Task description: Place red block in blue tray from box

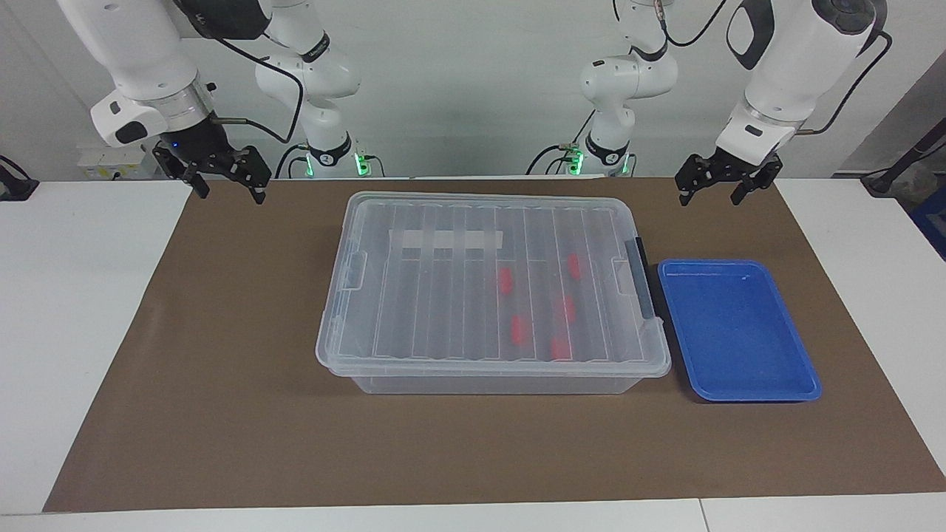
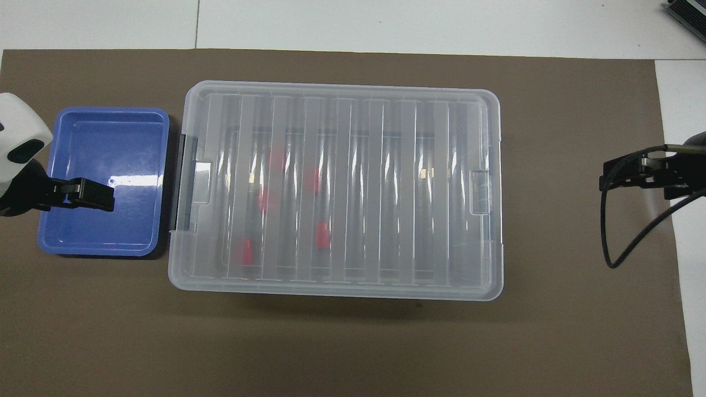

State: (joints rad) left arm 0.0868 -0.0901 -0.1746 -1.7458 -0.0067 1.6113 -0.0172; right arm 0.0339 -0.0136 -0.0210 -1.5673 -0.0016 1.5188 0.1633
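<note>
We see a brown mat (image 1: 222,414) covering most of the white table (image 1: 74,310). A black cable (image 2: 629,242) loops over the mat's edge at the right arm's end.

Red blocks (image 1: 505,280) inside box (image 1: 414,310), blue tray (image 1: 746,384) beside.

The clear box (image 1: 494,288) sits lid-on mid-desk — five red blocks (image 1: 505,280) lie inside, toward the left arm's end. The blue tray (image 1: 802,373) lies just beside that end — empty.

Facing cam: high across the desk (image 1: 111,332), looking at me. Overhead cam: above my end, steeply down. Both cover the box (image 1: 491,284).
</note>
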